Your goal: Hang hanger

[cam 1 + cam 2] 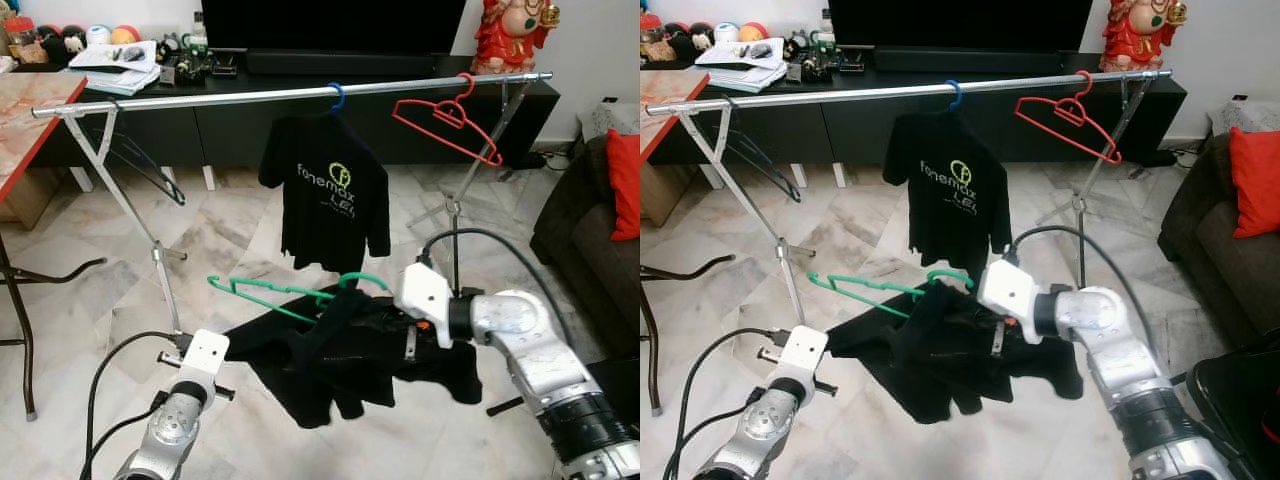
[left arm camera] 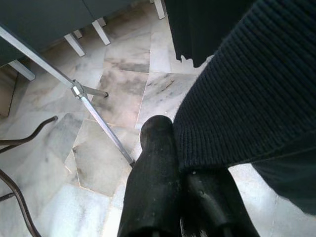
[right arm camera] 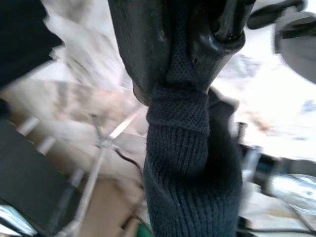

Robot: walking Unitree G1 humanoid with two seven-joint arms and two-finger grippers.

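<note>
At nine o'clock of the scene a red-edged table [image 1: 40, 110] is standing beside the rail [image 1: 200, 95], which is running across from nine to two o'clock on crossed legs. A dark hanger [image 1: 150, 170] is dangling near the rail's left end. At seven o'clock the left arm [image 1: 175, 420] is reaching up toward a black garment [image 1: 340, 360]; in the left wrist view the left claw [image 2: 185, 168] is closing its fingers [image 2: 153, 182] on a ribbed edge of that knit [image 2: 247, 89], with almost no gap between them. Over the marble floor [image 1: 90, 310] at the centre, a green hanger [image 1: 290, 300] is lying roughly level, its hook end at three o'clock tucked into the garment, well below the rail. At twelve o'clock a black T-shirt [image 1: 325, 190] with a printed logo is hanging from the rail on a blue hook [image 1: 337, 97]. At one o'clock an empty red hanger [image 1: 450, 120] is hanging tilted on the rail. At four o'clock the right arm [image 1: 520, 340] is holding the garment up; in the right wrist view the right claw [image 3: 182, 79] is pinching a bunched fold of knit [image 3: 190, 168], fingers tight on it. A dark sofa with a red cushion [image 1: 622, 180] is sitting at three o'clock
</note>
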